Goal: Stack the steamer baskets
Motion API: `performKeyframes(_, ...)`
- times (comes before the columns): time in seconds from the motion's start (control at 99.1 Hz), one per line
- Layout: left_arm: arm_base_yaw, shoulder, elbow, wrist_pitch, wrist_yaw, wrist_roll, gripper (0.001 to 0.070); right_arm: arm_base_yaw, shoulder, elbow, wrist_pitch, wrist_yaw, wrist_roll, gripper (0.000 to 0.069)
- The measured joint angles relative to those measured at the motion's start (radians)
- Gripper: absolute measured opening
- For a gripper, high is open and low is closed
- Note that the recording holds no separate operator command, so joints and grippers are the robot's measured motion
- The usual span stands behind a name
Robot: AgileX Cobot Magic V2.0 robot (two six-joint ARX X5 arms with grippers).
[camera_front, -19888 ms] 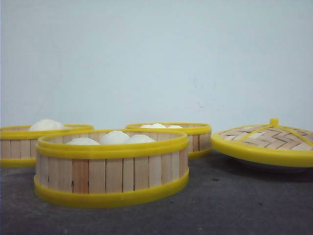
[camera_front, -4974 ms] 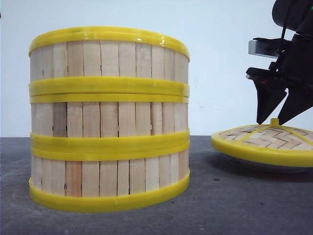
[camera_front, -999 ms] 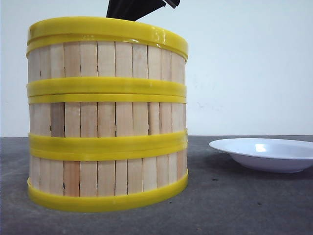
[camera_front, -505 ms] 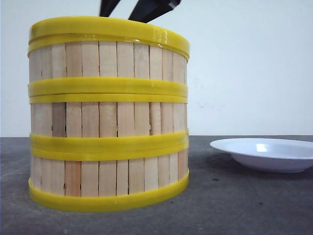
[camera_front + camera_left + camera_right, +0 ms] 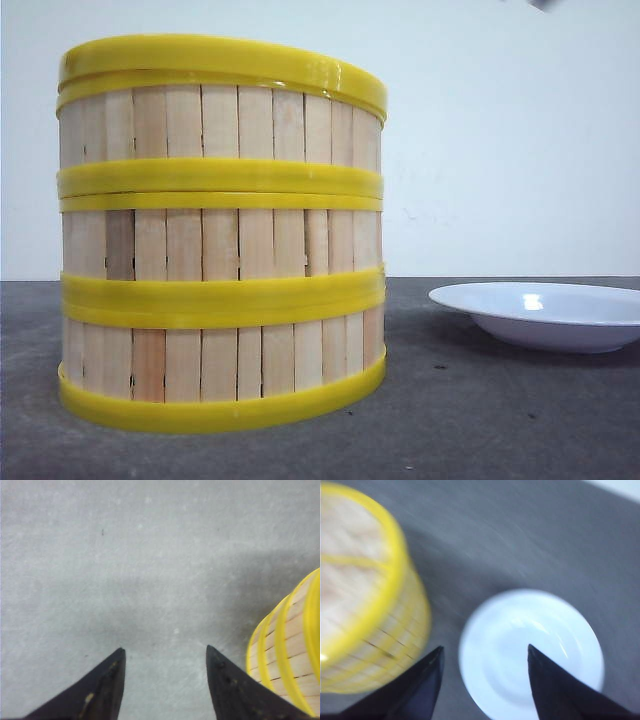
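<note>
Three stacked steamer baskets (image 5: 365, 605) sit beside the empty right gripper (image 5: 485, 652).

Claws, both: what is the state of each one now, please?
Left claw: open, holding nothing.
Right claw: open, holding nothing.

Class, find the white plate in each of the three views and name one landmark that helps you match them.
Front view: white plate at right edge, on the table, apart from the basket stack.
Left wrist view: not in it.
Right wrist view: plate between the right gripper fingers, blurred.
Shared landmark: the stack of steamer baskets, lidded, seen in all three.
</note>
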Motion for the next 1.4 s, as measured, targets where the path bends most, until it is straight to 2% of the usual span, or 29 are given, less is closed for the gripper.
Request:
performKeyframes(0.131,-0.001,-0.079,-0.103,0.042,0.036,-0.014,0.0298,-0.141,-0.151,-0.202,0.01,-0.054,0.009,0.0323)
performKeyframes(0.303,-0.008,-0.153,-0.235,0.046,0.118,-0.028,0.0298,-0.273,-0.296,-0.411,0.017,-0.1,0.029,0.0323)
performKeyframes(0.424,-0.009,-0.181,-0.279,0.048,0.117,-0.029,0.0298,-0.32,-0.375,-0.494,0.017,-0.1,0.039,0.0323)
performKeyframes(0.646,-0.009,-0.184,-0.282,0.067,0.117,-0.032,0.0296,-0.33,-0.412,-0.499,0.024,-0.096,0.056,0.0323)
performKeyframes(0.716,-0.009,-0.184,-0.282,0.067,0.117,-0.032,0.0243,-0.33,-0.406,-0.499,0.024,-0.096,0.057,0.0321)
performKeyframes(0.757,-0.009,-0.184,-0.282,0.067,0.117,-0.032,0.0168,-0.33,-0.405,-0.499,0.024,-0.096,0.059,0.0296)
performKeyframes(0.807,-0.009,-0.184,-0.282,0.068,0.117,-0.035,0.0082,-0.33,-0.406,-0.499,0.024,-0.096,0.059,0.0202)
performKeyframes(0.827,-0.009,-0.184,-0.282,0.068,0.117,-0.035,0.0063,-0.33,-0.406,-0.499,0.024,-0.095,0.059,0.0142)
performKeyframes(0.858,-0.009,-0.184,-0.282,0.07,0.117,-0.035,0.0042,-0.33,-0.406,-0.499,0.024,-0.095,0.059,0.0091)
performKeyframes(0.928,-0.009,-0.184,-0.282,0.076,0.117,-0.035,0.0021,-0.33,-0.406,-0.499,0.024,-0.095,0.059,0.0035)
performKeyframes(1.059,-0.009,-0.184,-0.282,0.077,0.117,-0.042,0.0016,-0.33,-0.406,-0.499,0.023,-0.096,0.06,0.0009)
performKeyframes(1.403,-0.009,-0.184,-0.282,0.077,0.117,-0.043,0.0015,-0.33,-0.406,-0.499,0.085,-0.096,0.06,0.0007)
